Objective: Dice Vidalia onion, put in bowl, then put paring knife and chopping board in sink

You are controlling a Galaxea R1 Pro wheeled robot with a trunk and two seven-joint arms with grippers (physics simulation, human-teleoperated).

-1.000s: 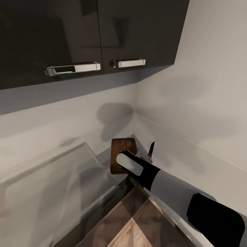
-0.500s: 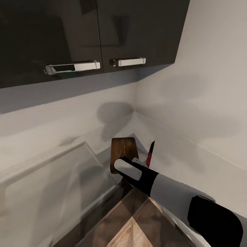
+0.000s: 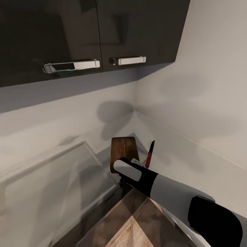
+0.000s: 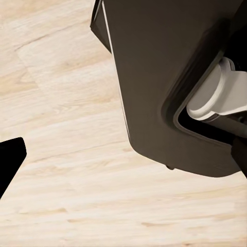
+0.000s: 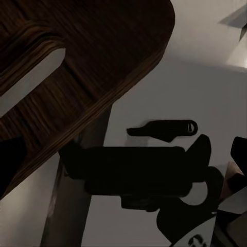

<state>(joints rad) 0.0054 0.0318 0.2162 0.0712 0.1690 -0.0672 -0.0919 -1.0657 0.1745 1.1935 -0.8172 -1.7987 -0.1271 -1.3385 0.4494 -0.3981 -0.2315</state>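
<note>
The brown chopping board lies on the pale countertop in the wall corner. The paring knife, red handle and dark blade, lies just right of it, pointing at the wall. My right forearm reaches to the board's near end and hides the gripper there. Up close, the board's slot end lies ahead of my right gripper, whose fingers stand apart with nothing between them. My left gripper hangs open over the floor. The onion, sink and bowl are out of view.
Dark wall cabinets with two chrome handles hang above the corner. A pale glassy panel slopes at the left, and wood flooring shows below. The robot's dark base is in front of the left gripper.
My right forearm has drawn back a little toward me from the board. The board and knife have stayed put; the view has tilted slightly.
</note>
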